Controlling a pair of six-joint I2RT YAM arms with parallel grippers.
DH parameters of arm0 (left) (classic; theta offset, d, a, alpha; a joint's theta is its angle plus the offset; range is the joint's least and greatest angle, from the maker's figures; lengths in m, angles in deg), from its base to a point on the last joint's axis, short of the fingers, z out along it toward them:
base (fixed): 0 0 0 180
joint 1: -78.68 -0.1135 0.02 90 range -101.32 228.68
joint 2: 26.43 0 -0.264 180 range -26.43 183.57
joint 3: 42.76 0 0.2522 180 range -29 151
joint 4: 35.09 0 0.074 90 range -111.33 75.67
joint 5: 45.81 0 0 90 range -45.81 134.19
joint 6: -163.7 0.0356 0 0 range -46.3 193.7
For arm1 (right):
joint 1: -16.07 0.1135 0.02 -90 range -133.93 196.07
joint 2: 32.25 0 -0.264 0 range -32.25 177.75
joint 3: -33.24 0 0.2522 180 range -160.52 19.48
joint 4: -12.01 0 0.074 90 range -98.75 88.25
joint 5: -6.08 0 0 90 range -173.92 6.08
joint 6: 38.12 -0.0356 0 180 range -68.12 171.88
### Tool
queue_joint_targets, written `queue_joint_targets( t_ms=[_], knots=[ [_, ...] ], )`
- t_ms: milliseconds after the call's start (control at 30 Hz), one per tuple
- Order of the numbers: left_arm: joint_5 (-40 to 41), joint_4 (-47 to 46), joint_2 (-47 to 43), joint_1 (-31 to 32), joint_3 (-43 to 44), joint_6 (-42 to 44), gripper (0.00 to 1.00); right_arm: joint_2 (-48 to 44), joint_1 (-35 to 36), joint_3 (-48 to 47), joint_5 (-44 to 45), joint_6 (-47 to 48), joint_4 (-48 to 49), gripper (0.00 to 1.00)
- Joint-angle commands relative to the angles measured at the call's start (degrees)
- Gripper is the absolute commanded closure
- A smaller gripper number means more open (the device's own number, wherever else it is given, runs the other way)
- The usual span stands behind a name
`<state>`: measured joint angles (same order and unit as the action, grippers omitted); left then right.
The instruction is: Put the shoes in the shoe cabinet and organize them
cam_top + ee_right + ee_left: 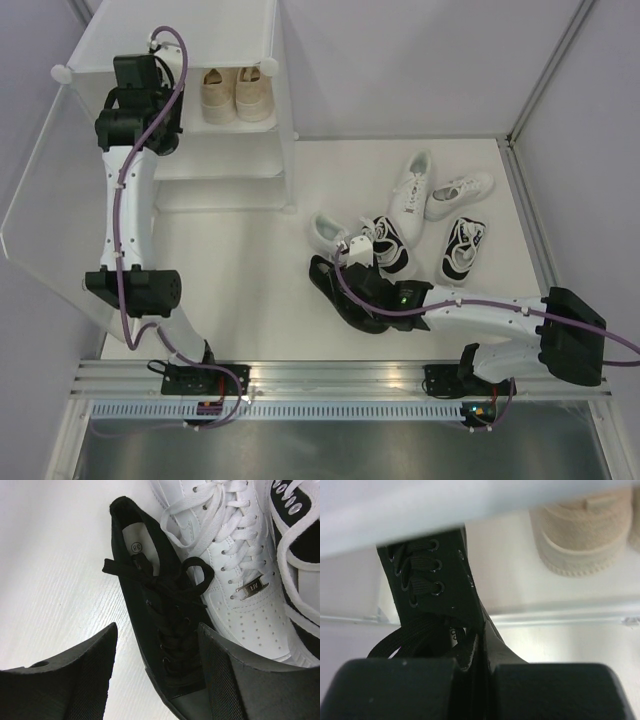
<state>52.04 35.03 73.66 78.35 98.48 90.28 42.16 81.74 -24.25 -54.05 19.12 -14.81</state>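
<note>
The white shoe cabinet (283,120) stands at the back left with a beige pair (238,95) on a shelf. My left gripper (480,652) reaches into the cabinet, shut on the collar of an all-black sneaker (432,580) that hangs beside the beige shoe (585,535). In the top view the left wrist (140,80) hides that sneaker. The other all-black sneaker (150,595) lies on the floor (340,295). My right gripper (157,630) stands open astride its laced front, fingers on either side.
The cabinet's frosted door (40,200) swings open to the left. A white sneaker (240,565) lies against the floor black one. Two black-and-white sneakers (392,245) (463,248) and two more white ones (410,190) (460,192) lie further right.
</note>
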Motion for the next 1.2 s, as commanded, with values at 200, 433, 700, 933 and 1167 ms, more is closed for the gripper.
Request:
queue_joint_targets(
  t_ms=[200, 433, 700, 933, 1167],
  knots=[
    [1.02, -17.07, 8.01, -4.23, 8.4, 11.1, 0.98, 3.46, 0.07, -5.49, 0.02, -1.44, -3.9, 0.3],
    [2.16, -22.07, 8.46, -4.32, 7.7, 8.92, 0.61, 5.83, 0.16, -6.64, 0.45, -1.88, -4.08, 0.3],
    [4.36, -24.72, 0.99, -4.23, -0.21, 2.34, 0.31, 5.22, 0.07, -5.32, 0.54, -0.91, -3.11, 0.3],
    [8.92, -24.46, -13.39, -4.15, -10.57, -14.54, 0.03, 2.06, 0.16, -2.68, 1.33, 0.05, -0.22, 0.3],
    [8.4, -24.1, -26.51, -4.23, -32.61, -26.68, 0.03, -0.84, 0.16, -0.14, 0.81, 0.76, 2.51, 0.29]
  ],
)
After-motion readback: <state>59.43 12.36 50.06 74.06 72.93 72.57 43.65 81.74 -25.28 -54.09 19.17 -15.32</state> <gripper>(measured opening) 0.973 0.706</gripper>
